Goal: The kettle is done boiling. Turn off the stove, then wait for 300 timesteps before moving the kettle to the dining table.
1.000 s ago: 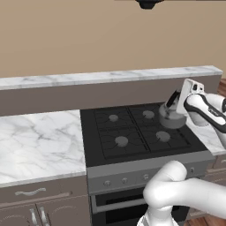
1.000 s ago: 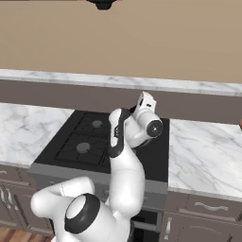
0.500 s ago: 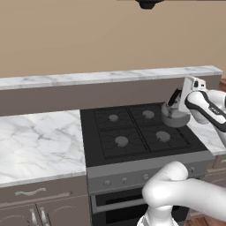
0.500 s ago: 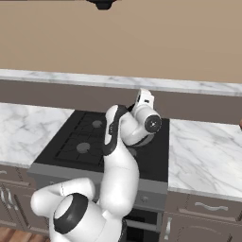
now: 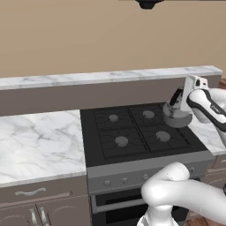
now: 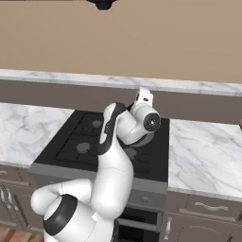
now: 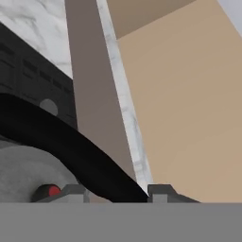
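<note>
The small grey kettle [image 5: 177, 117] hangs tilted just above the right side of the black stove [image 5: 132, 132]. My gripper [image 5: 180, 100] is shut on its black arched handle [image 7: 71, 146]. In the hand view the handle runs between my two finger tips [image 7: 116, 194], above the kettle's grey body [image 7: 23, 172] and a red-tipped lid knob [image 7: 47, 191]. In the right base view my arm covers most of the kettle. The dining table is out of view.
Marble counters flank the stove on the left [image 5: 39, 141] and right [image 6: 203, 151]. A raised marble ledge [image 5: 106, 77] runs along the back, against a tan wall. Small knobs [image 5: 123, 180] line the grey front panel. A dark hood [image 5: 148, 3] hangs overhead.
The gripper has carried the kettle slightly to the right over the stove's right side. The arm's elbow has swung, and the grip has stayed shut.
</note>
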